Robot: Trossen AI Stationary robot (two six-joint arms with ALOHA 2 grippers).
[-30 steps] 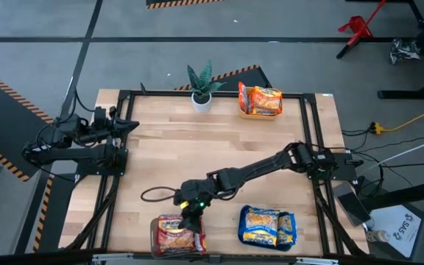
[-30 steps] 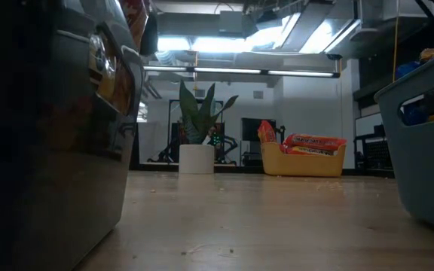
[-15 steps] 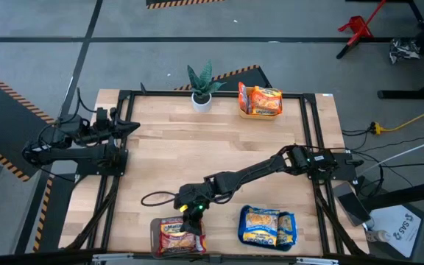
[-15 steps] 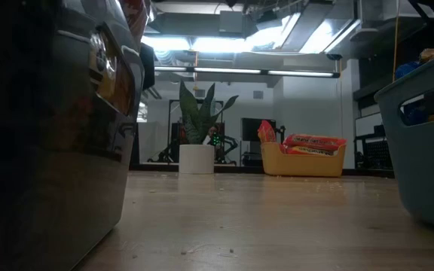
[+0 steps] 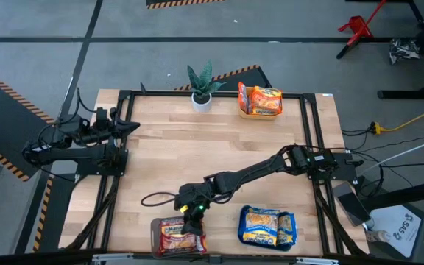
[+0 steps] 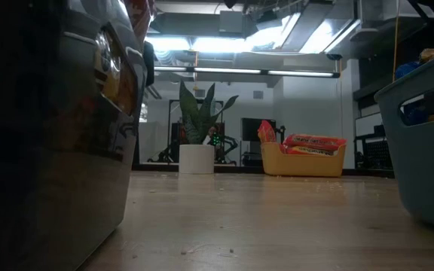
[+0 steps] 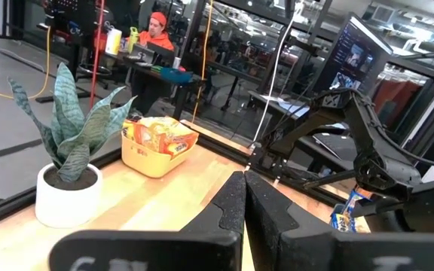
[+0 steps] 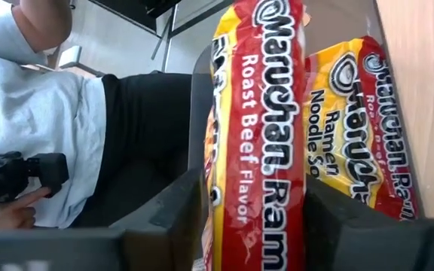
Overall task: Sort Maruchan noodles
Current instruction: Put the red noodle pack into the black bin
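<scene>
Red noodle packet at the dark tray

The red noodle packet (image 8: pixel 261 143) stands on edge between the right gripper (image 5: pixel 191 211) fingers (image 8: pixel 173 218), jaws partly spread around it, over the dark tray (image 5: pixel 155 237) at the table's near edge. The left gripper (image 5: pixel 133 125) rests pinched closed at the left side.

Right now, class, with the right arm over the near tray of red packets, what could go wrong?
1. The Roast Beef packet stands on edge between the right end effector fingers; freed, it may tip over the dark tray rim.
2. A black cable loops beside the arm and might snag.
</scene>
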